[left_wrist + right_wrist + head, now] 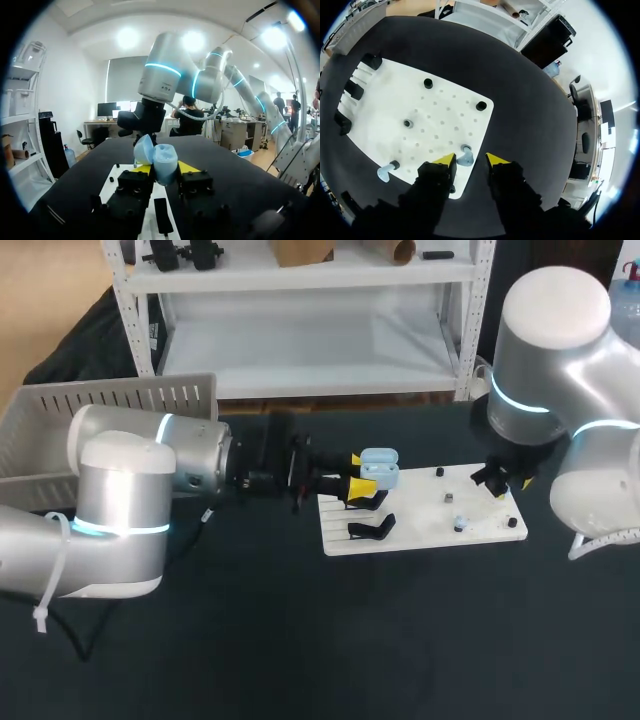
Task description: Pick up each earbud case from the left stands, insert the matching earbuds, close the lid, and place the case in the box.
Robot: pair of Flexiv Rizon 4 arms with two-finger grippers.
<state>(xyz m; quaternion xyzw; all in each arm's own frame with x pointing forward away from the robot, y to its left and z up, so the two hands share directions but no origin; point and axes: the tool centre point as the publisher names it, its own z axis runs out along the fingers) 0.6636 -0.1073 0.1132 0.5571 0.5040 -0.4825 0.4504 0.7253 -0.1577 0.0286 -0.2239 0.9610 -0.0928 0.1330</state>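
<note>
The light blue plastic earbud case (378, 470), with its lid standing open, is clamped from both sides between the yellow tips of my left gripper (164, 168). It is held just over the black stands (372, 529) at the left end of the white perforated board (390, 95). I judge it is kept lifted and open so that an earbud can go in. My right gripper (470, 159) hangs over a small pale blue earbud (465, 158) on the board, with its fingers apart and gripping nothing. A second pale blue earbud (385, 173) lies near the board's edge. The grey slatted plastic box (110, 400) stands behind my left arm.
</note>
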